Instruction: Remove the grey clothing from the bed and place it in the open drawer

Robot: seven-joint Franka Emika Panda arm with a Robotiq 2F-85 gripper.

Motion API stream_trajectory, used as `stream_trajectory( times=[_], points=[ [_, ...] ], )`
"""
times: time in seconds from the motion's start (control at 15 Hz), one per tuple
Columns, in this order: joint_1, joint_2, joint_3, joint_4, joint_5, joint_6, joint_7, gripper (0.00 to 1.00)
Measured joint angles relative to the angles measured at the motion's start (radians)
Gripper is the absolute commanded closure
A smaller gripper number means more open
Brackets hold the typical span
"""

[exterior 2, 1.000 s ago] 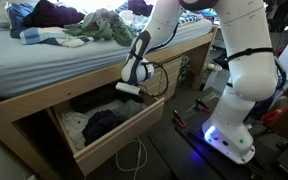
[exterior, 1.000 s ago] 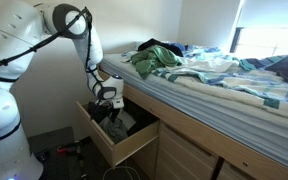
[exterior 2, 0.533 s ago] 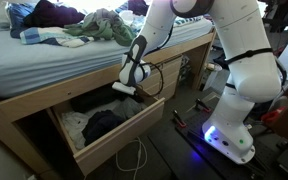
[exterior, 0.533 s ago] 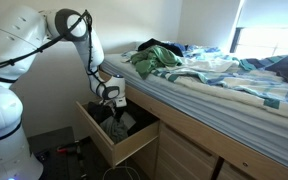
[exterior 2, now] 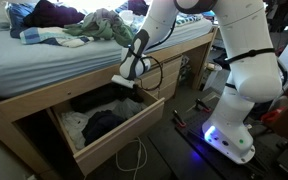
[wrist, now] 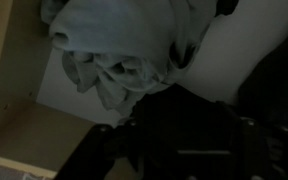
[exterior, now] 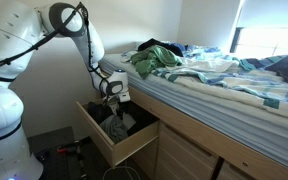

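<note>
The grey clothing (exterior: 120,126) lies crumpled as a dark heap inside the open drawer (exterior: 120,152) under the bed (exterior: 224,88). It shows in both exterior views, and again as clothing (exterior 2: 105,123) in the drawer (exterior 2: 121,141). My gripper (exterior: 113,100) hangs just above the drawer's back end, close to the bed frame, pointing down; it appears too as the gripper (exterior 2: 125,88). Nothing hangs from it. The wrist view is dim: dark cloth (wrist: 184,130) fills the lower part, where the jaws show dimly, with a paler garment (wrist: 124,50) above.
A pile of green and pale clothes (exterior: 154,58) lies on the striped bedding near the bed's edge. The same pile (exterior 2: 99,27) is above the drawer. A pale cloth (exterior 2: 72,122) lies in the drawer's other half. The robot's white base (exterior 2: 234,120) stands beside the bed, with cables on the floor.
My gripper has lifted a little from the drawer and shifted toward the bed frame. The dark clothing has stayed in the drawer.
</note>
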Motion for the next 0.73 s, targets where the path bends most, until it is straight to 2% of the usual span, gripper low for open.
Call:
stream_trajectory(
  times=[0.2,0.33,0.6,0.73],
  points=[
    [0.032,-0.077,-0.039,-0.007,-0.092,-0.067,0.041,0.0],
    [0.038,-0.143,-0.041,-0.014,-0.156,-0.135,0.065,0.0],
    [0.012,-0.287,0.026,-0.038,-0.202,-0.258,0.076,0.0],
    [-0.017,-0.312,0.064,-0.041,-0.208,-0.267,0.076,0.0]
  ],
)
